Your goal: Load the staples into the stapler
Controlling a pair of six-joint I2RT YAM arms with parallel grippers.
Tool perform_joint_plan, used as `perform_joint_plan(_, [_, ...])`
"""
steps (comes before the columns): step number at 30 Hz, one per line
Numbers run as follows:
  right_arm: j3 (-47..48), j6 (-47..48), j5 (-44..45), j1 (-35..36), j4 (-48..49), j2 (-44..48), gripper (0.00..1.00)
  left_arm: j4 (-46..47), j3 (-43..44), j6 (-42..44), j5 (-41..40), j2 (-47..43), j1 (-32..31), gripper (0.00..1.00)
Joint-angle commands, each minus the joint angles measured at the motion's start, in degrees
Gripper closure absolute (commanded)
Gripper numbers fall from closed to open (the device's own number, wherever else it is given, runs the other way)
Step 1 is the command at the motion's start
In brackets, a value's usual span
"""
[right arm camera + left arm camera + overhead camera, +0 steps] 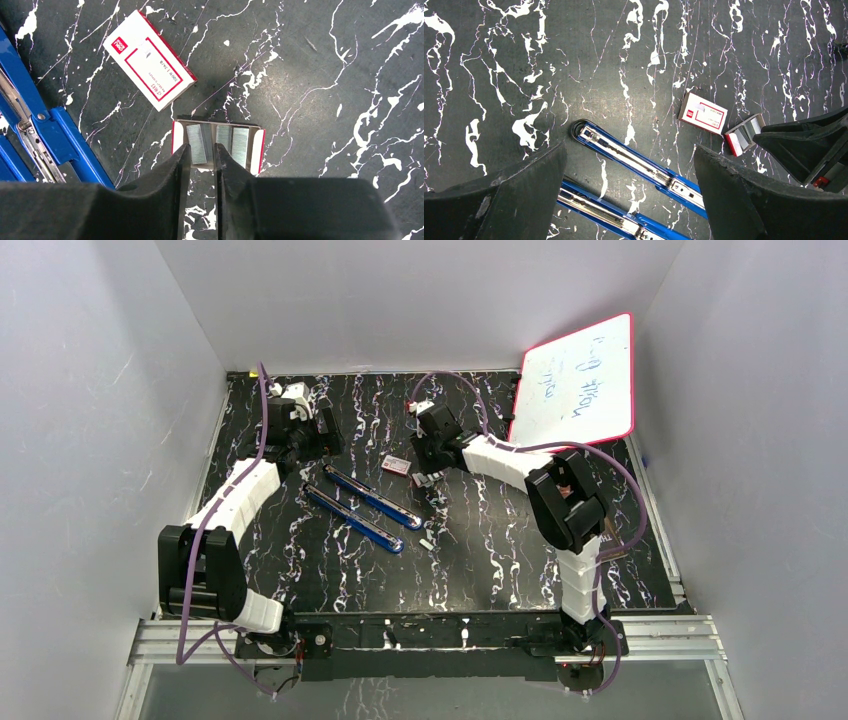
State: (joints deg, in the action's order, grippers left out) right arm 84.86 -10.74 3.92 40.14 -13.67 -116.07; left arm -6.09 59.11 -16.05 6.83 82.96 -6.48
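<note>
Right wrist, one closed box (150, 60), one tray (257, 150) of staples (240, 146)

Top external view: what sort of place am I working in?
Probably a robot lab test cell: plain white panels box in a black marbled table, an aluminium rail edges its near side, and a handwritten whiteboard leans in the far right corner.

Two stapler bars (639, 167), one box (150, 60), one tray (258, 150), one loose staple block (240, 146), one whiteboard (578, 380).
</note>
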Motion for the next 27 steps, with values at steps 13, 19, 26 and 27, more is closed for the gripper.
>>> perform_joint_plan(13, [2.58, 0.46, 0.88, 0.08, -0.22, -1.8, 0.59, -0.59, 2.06, 0.5, -0.15, -0.37, 0.25, 0.03])
perform_joint_plan(19, [3.03, 0.59, 0.57, 0.12, -0.39, -2.9, 0.59, -0.59, 2.1, 0.58, -0.26, -0.28, 0.24, 0.03])
perform_joint_plan(26, [3.21, 0.72, 0.41, 0.14, -0.72, -4.02, 0.58, -0.66, 2.15, 0.59, -0.13, -0.24, 0.29, 0.03])
perform_joint_plan(27, [3.22, 0.72, 0.39, 0.14, -0.73, -4.15, 0.57, -0.68, 2.1, 0.59, -0.15, -0.25, 0.25, 0.03])
